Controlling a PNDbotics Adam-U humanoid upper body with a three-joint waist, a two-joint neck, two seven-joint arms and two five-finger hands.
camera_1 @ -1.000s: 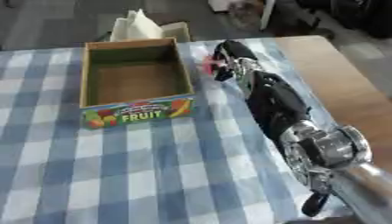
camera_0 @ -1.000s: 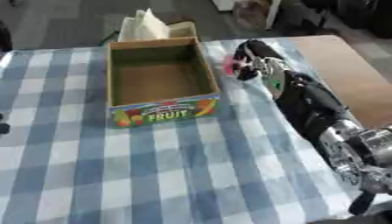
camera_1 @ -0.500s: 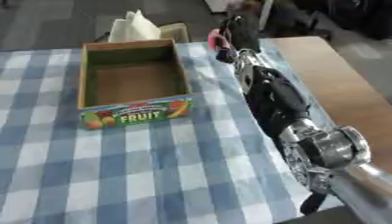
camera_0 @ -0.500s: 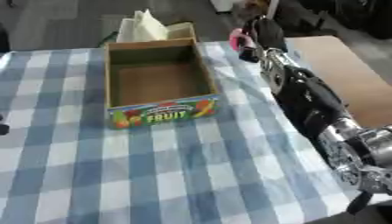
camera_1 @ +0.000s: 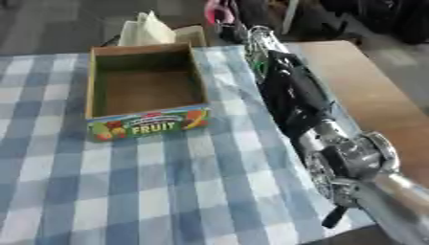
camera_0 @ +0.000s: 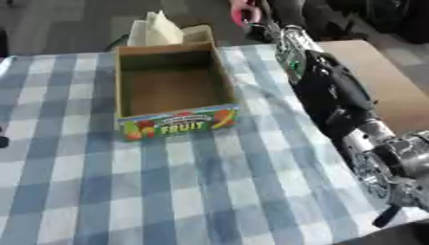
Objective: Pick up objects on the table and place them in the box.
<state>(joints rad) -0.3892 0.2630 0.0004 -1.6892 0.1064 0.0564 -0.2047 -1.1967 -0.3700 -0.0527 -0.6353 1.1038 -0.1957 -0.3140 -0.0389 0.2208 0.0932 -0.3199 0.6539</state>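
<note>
Carrying a pink object (camera_0: 243, 8) in the right hand (camera_1: 228, 19), fingers curled round it, raised beyond the FRUIT box's (camera_0: 176, 122) far right corner. Box looks empty. Risk: releasing early drops it outside the wall.

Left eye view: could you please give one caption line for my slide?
The right hand carries a pink object above the table's far edge, beyond the empty fruit box on the checked cloth.

The right hand (camera_1: 228, 19) and its pink object (camera_1: 214, 9) are blurred.
</note>
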